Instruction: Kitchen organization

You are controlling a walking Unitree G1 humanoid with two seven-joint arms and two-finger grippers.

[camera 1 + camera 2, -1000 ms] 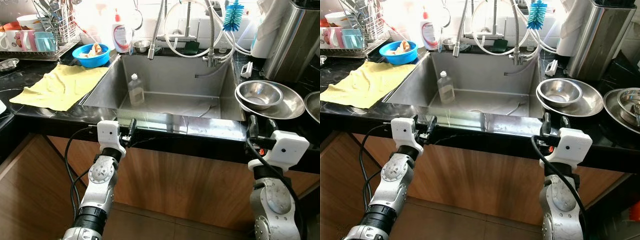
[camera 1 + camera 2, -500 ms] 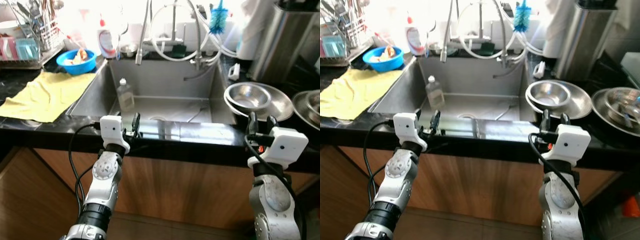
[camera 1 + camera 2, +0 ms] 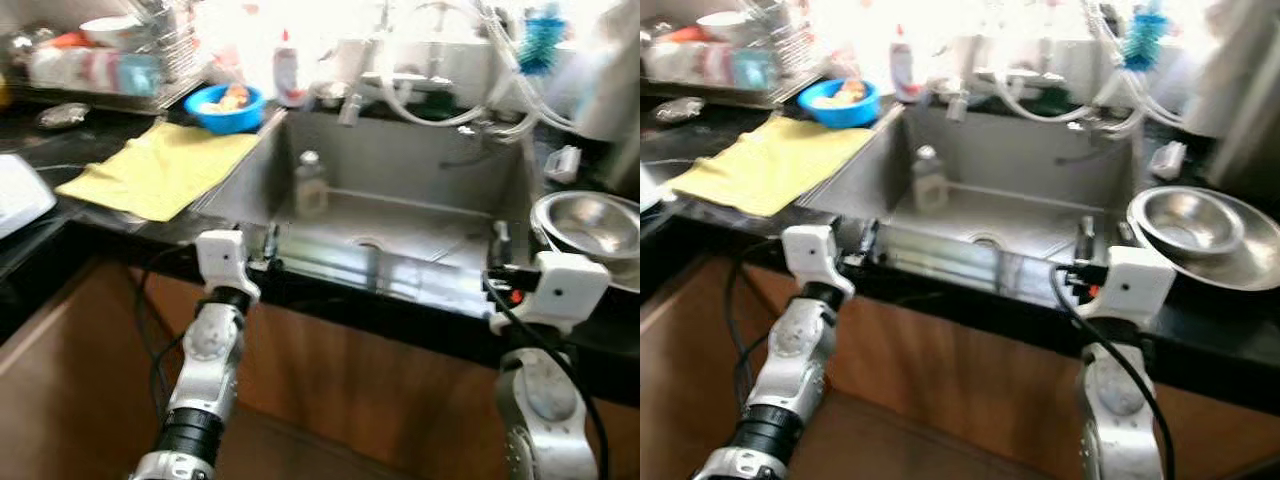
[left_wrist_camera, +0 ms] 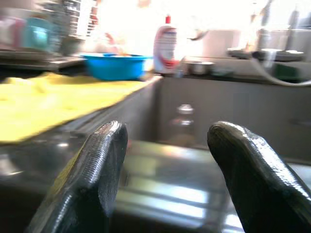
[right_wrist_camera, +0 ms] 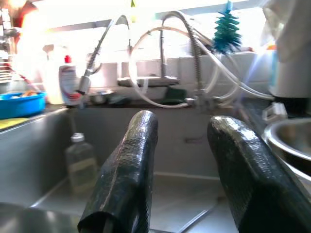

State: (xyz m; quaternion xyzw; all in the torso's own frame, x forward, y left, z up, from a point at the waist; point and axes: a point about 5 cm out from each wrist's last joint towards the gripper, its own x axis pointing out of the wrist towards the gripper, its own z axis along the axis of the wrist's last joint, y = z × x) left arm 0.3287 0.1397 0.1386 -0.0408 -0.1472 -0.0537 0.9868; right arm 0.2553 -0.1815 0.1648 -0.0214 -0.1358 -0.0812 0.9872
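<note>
A clear plastic bottle (image 3: 308, 183) stands upright inside my steel sink (image 3: 400, 170), near its left wall and back from the front rim; in my right wrist view it shows as a pale bottle (image 5: 80, 162) against the basin's side. My left gripper (image 3: 268, 243) sits at the sink's front edge with its two black fingers apart and nothing between them; in the left wrist view the fingers (image 4: 99, 167) frame the basin and the bottle beyond. My right gripper (image 3: 497, 243) is likewise at the front edge, toward the sink's right side, fingers spread and empty.

Compared with a second ago, my whole view has swung: the sink now sits further right in the picture and more of the counter on my left shows, so it is my head that has turned, not the things. Everything is also blurrier now. The bottle has kept its place in the basin.

On the counter left of the sink lies a yellow cloth (image 3: 165, 168), with a blue bowl (image 3: 230, 105) behind it and a white dish-soap bottle (image 3: 288, 75) just beside the bowl. A dish rack (image 3: 105, 65) stands further left. The faucet hoses (image 5: 167, 73) arch behind the basin, a blue bottle brush (image 3: 1143, 38) above them. A steel mixing bowl (image 3: 1200, 230) rests on the counter right of the sink.
</note>
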